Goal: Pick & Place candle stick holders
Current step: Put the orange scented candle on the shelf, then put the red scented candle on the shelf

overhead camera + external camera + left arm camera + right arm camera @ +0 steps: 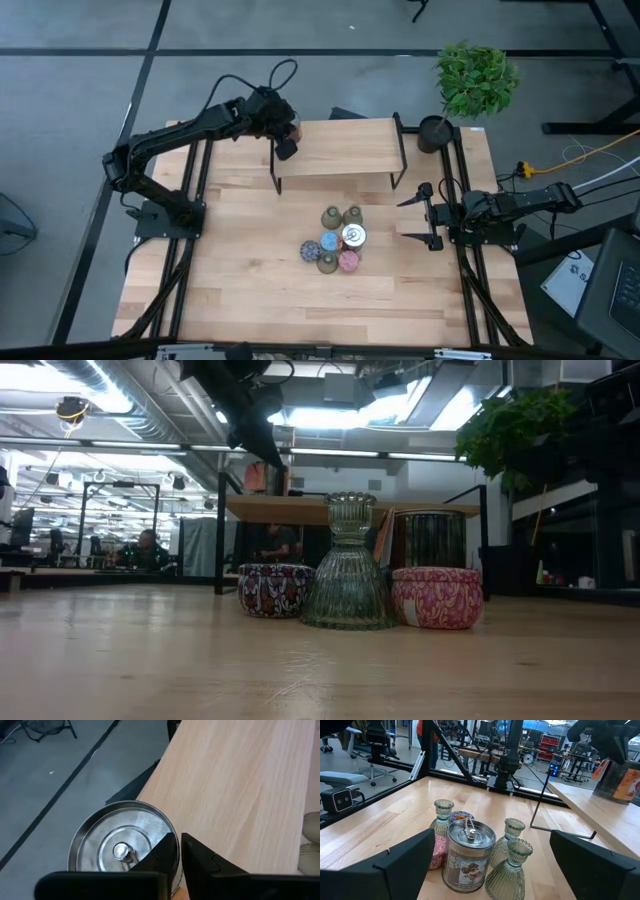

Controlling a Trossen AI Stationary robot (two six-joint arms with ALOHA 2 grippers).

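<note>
On the raised shelf [340, 145] the left gripper [287, 140] pinches one silver can's [122, 850] rim, seven holders [338, 240] left, right gripper [420, 214] wide open.

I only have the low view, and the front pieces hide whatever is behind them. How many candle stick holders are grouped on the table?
Observer: Seven. There are three green vase shapes, three round speckled ones and one silvery can.
Operator: Where is the eighth?
Observer: The second silvery can stands at the left end of the raised shelf, with the left gripper right at its rim.
Operator: And the right arm?
Observer: The right gripper waits at the right side of the table, jaws open, pointing at the group.
</note>
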